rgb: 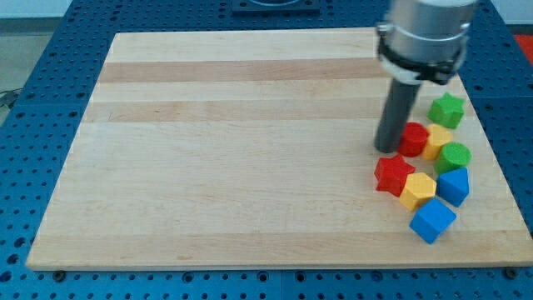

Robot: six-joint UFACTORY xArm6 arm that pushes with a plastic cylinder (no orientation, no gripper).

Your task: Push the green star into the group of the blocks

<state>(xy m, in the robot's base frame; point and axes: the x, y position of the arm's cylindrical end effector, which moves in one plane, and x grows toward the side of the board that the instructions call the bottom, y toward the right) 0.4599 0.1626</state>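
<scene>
The green star (446, 109) lies near the board's right edge, at the top of a cluster of blocks. Just below it sit a yellow block (437, 142), a red round block (413, 138) and a green round block (455, 156). Lower down are a red star (393, 175), a yellow hexagon (418, 190), a blue block (454, 185) and a blue cube (432, 220). My tip (388, 148) stands at the red round block's left side, left of and below the green star. The rod does not touch the green star.
The wooden board (250, 150) rests on a blue perforated table (33, 75). The arm's grey wrist (423, 37) hangs over the board's upper right. The board's right edge is close to the cluster.
</scene>
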